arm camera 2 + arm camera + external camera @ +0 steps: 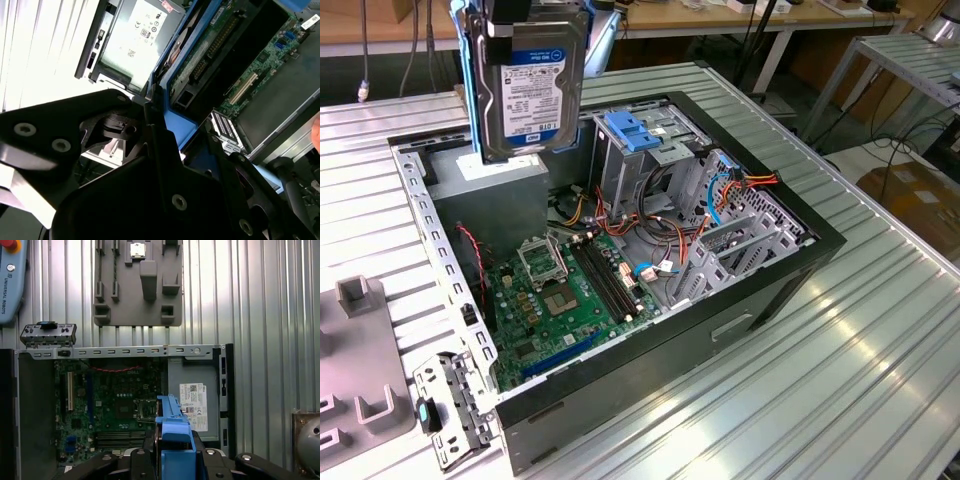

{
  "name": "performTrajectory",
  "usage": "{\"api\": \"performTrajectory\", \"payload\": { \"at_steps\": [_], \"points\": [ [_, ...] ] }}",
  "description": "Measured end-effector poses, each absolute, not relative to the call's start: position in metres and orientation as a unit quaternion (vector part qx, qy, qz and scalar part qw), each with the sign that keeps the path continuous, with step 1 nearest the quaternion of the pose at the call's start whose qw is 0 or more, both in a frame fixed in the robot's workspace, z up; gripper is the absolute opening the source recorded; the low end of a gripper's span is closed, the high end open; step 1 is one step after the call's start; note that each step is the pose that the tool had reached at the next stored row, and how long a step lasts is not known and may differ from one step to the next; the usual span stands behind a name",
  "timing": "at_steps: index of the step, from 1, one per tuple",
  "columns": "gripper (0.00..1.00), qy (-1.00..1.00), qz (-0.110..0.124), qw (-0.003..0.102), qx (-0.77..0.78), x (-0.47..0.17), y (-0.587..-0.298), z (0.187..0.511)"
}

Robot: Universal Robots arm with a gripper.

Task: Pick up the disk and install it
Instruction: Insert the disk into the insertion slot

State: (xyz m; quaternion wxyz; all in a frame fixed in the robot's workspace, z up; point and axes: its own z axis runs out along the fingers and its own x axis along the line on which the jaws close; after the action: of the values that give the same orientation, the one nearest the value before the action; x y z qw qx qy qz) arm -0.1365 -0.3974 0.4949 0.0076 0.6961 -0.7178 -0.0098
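Gripper (pixel 536 20) clamped shut on silver-grey rectangular metal disk (pixel 532 85) in blue plastic carrier frame. Disk hangs upright at upper left of exterior view, above grey power-supply box (pixel 500 178) in open black computer case (pixel 760 290).

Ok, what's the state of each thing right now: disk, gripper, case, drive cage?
disk: upright, held in the air above the case, not installed.
gripper: shut on the disk's blue carrier frame.
computer case: lying on its side, side panel off, inside exposed.
drive cage: standing inside the case with the blue latch on top; the disk is not in it.
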Motion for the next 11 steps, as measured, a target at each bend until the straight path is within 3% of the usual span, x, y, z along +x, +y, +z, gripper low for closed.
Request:
{"api": "performTrajectory", "payload": {
  "at_steps": [11],
  "points": [
    [0.37, -0.718, -0.01, 0.008, 0.696, -0.1365, -0.4037, 0.4949]
  ]
}}
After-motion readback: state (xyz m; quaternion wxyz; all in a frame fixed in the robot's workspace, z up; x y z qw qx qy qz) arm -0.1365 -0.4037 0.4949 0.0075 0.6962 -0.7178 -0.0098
